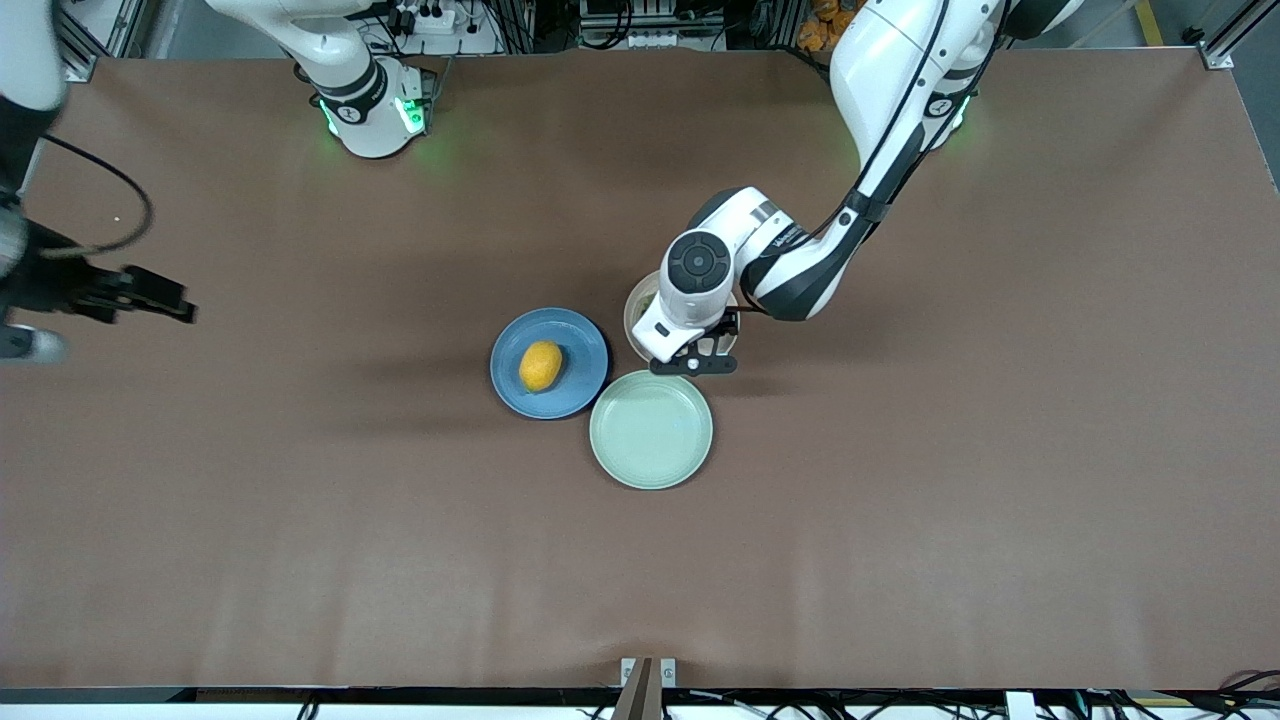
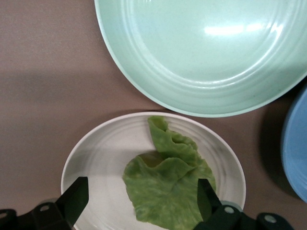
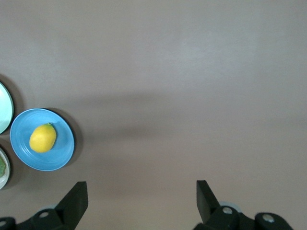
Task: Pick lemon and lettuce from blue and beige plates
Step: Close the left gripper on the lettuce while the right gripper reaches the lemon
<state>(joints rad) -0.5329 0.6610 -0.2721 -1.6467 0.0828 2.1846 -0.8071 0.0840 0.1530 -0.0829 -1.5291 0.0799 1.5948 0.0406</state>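
While the left hand (image 2: 139, 201) hangs open over the crinkled green lettuce leaf (image 2: 168, 184) on the round beige plate (image 2: 103, 143), seemingly lined up to grasp, the open right hand (image 3: 139, 201) moves; the oval yellow lemon (image 1: 541, 366) lies on the round blue plate (image 1: 585, 345)

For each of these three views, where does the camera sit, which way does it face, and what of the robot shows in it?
Front view: high across the table, facing the robots' bases; shows both arms, the left claw over the beige plate, the right claw moving over bare table.
Left wrist view: looks down past open fingertips at lettuce on the beige plate.
Right wrist view: looks down past open fingertips at bare table.
Shared: both wrist views catch the blue plate and the mint-green plate; the lemon shows in front and right wrist views.
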